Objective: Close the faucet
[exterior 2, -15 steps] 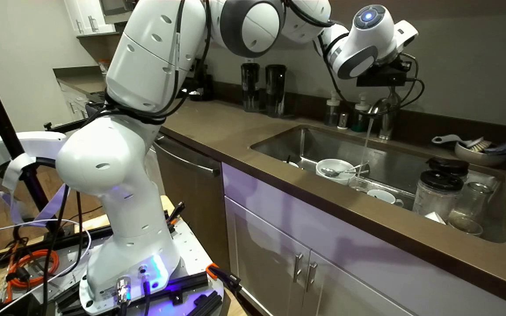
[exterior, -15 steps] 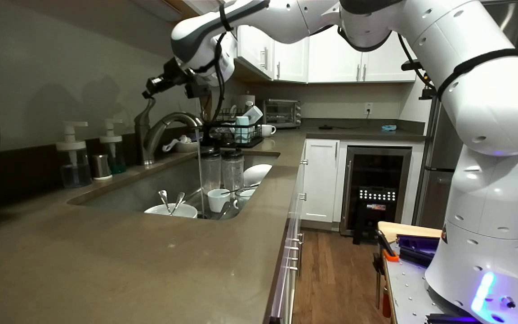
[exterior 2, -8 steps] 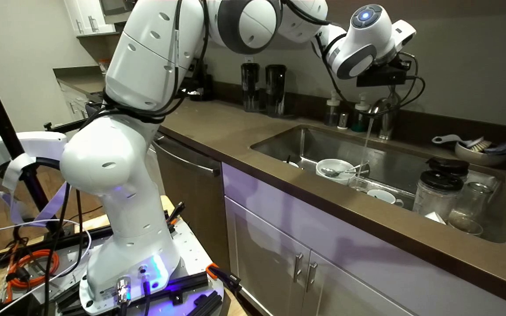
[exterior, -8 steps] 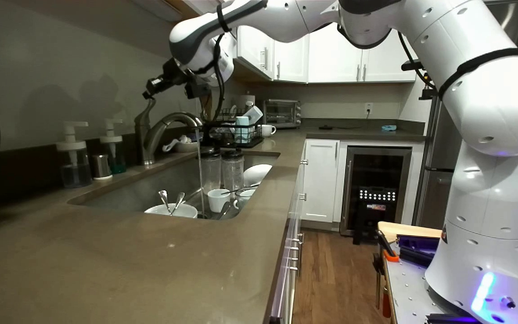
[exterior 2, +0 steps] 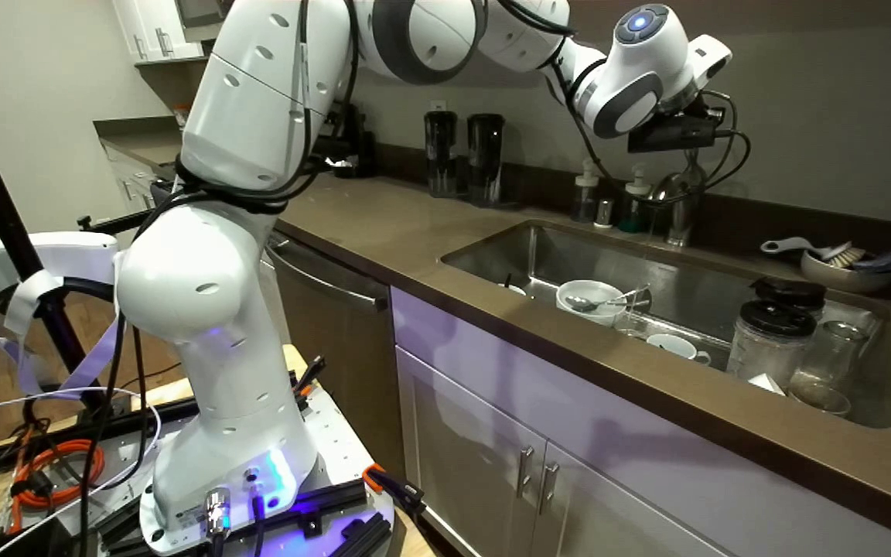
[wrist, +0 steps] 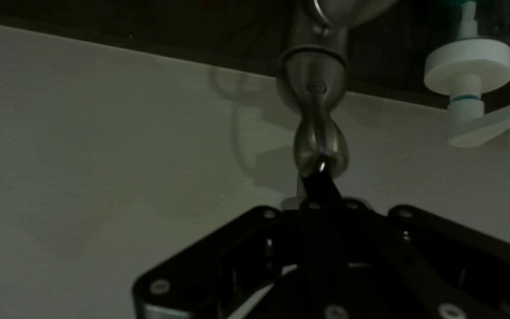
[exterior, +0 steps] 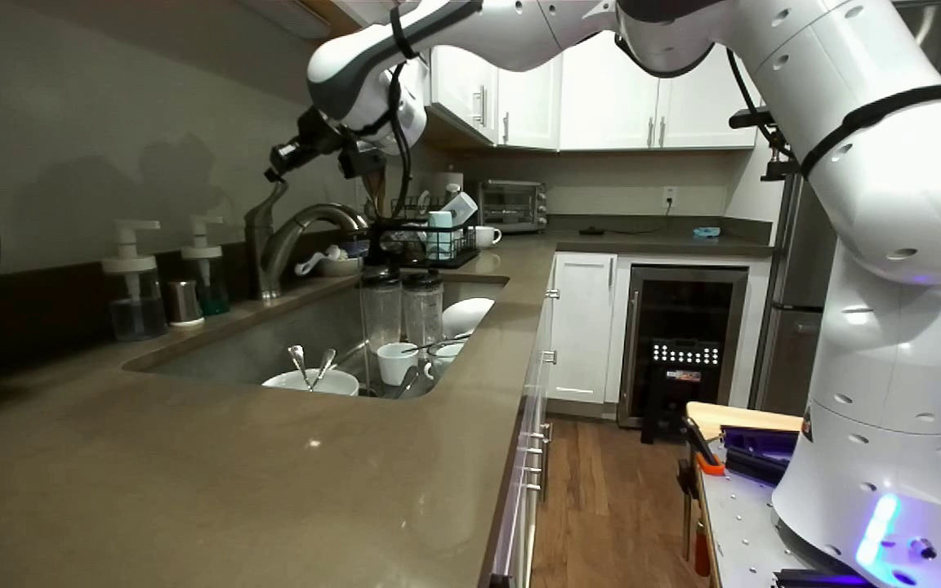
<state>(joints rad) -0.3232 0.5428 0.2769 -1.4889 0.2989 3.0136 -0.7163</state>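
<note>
Touching the handle (wrist: 320, 144) of the faucet (exterior: 279, 247) at the wall-side edge of our counter (exterior: 315, 478), the clenched gripper (wrist: 323, 180) appears to hold nothing; we judge an off-centre push could skid off smooth metal and leave the faucet partly open. Along that edge we count one faucet, two soap dispensers (exterior: 135, 282), one brush bowl (exterior 2: 840, 277); in the sink (exterior 2: 588, 251), two black-lidded jars (exterior: 423, 309).

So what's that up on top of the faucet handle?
The robot's gripper. In the wrist view its dark fingers, closed together, overlap the end of the faucet handle. They cover part of that end, so the exact point of contact, if any, is hidden.
</note>
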